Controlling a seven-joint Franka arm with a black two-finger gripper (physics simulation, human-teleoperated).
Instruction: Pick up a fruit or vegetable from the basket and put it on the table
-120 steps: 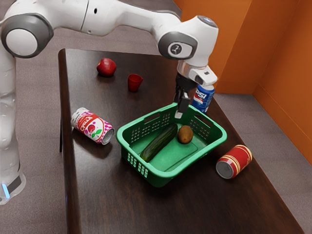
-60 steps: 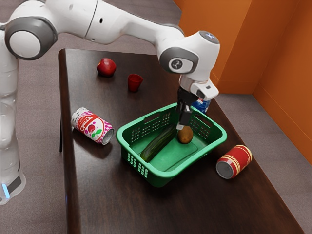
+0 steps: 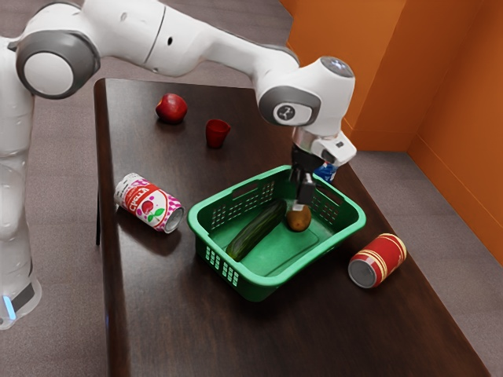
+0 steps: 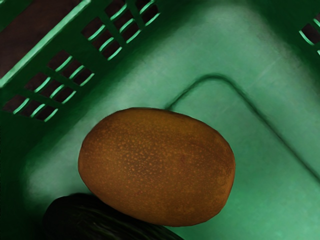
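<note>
My gripper (image 3: 301,203) reaches down inside the green basket (image 3: 267,280) in the exterior view, its tip at the upper side of the brown kiwi (image 3: 299,219) and overlapping it there. Whether the two touch cannot be told. Beside the kiwi, on the basket floor, lies a long dark green cucumber (image 3: 257,230). From my hand, the kiwi (image 4: 157,167) appears large and close below, with part of the cucumber (image 4: 95,220) next to it and the basket floor (image 4: 265,65) around them.
On the dark table (image 3: 196,330) stand a red apple (image 3: 171,108) and a red cup (image 3: 217,133). A pink-and-white can (image 3: 149,203) and a red can (image 3: 377,261) lie on either side of the basket. A blue can (image 3: 326,170) is partly hidden behind my gripper.
My gripper has come down into the basket and shifted slightly toward the exterior view's right, over the kiwi. The kiwi, cucumber and basket have stayed where they were.
</note>
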